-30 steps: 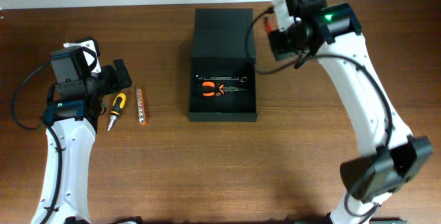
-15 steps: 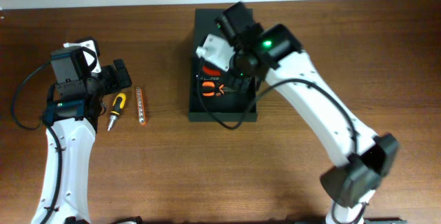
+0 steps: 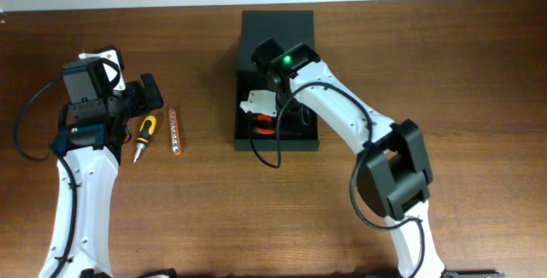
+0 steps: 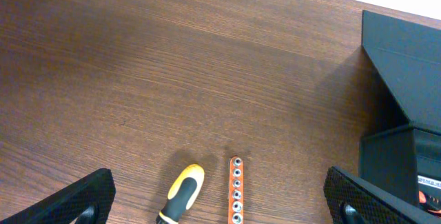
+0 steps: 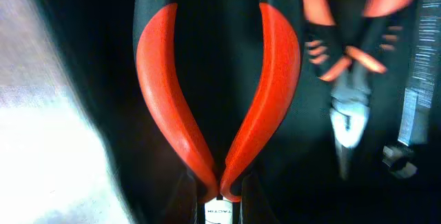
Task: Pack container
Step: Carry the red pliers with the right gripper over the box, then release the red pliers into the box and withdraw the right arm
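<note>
The container is a black box with its lid open flat towards the back; it also shows in the left wrist view. My right gripper is down inside the box, shut on red-handled pliers near their joint. Orange-handled pliers and a metal wrench lie beside them on the box floor. My left gripper is open and empty above a yellow-and-black screwdriver and an orange bit holder. Both also show between its fingers in the left wrist view.
The screwdriver and the bit holder lie side by side on the brown wooden table, left of the box. The right arm arches over the box's right edge.
My right arm has swung from the back right of the box leftward and down into it. The left arm has not moved.
</note>
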Robot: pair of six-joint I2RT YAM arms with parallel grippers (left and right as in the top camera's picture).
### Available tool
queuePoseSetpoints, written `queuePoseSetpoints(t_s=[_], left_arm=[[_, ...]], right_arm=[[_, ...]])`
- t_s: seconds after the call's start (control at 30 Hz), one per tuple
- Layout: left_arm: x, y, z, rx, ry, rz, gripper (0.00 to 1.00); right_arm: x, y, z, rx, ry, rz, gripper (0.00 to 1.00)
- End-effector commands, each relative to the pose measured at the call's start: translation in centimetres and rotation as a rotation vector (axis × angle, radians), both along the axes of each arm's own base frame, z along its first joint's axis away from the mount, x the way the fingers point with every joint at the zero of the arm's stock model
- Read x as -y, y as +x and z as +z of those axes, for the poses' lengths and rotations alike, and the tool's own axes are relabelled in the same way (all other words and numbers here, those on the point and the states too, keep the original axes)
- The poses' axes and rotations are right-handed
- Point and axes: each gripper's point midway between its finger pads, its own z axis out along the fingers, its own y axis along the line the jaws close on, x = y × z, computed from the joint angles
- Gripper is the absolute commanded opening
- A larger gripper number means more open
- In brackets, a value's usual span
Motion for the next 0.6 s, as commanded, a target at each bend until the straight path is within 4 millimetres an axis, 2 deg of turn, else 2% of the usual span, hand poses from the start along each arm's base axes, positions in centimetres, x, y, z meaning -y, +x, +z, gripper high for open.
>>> queuePoseSetpoints(t_s=[0.0,0.1,0.13,0.2,0.23,0.4,0.47,0.57], left_arm=[[-0.4,0.3,0.8,0.020,0.000,0.016,0.99],[-0.4,0.3,0.8,0.020,0.000,0.016,0.99],[-0.4,0.3,0.8,0.020,0.000,0.016,0.99],[-0.4,0.3,0.8,0.020,0.000,0.016,0.99],[-0.4,0.4,0.8,0.020,-0.001,0.015,0.99],[-0.4,0.3,0.8,0.020,0.000,0.016,0.99],[-0.4,0.3,0.8,0.020,0.000,0.016,0.99],[-0.4,0.3,0.8,0.020,-0.001,0.015,0.99]], right_arm=[[-0.8,-0.8,-1.6,-0.059,0.022,0.036,0.04],[-1.2,-1.4,-2.2,-0.092,0.035,0.037,0.04],[-1.2,-1.4,-2.2,-0.094,0.033,0.037,0.09],[-1.1,-1.4,-2.3,-0.093,0.029,0.037,0.34],[-1.0,-1.4,-2.3,-0.091,0.025,0.033,0.38],[-0.5,-0.5,-1.4,-0.035,-0.010,-0.023,0.41],[-0.8,0.0,0.1,-0.003,0.014,-0.034,0.41],[-1.2,1.4,3.8,0.087,0.062,-0.094,0.41]])
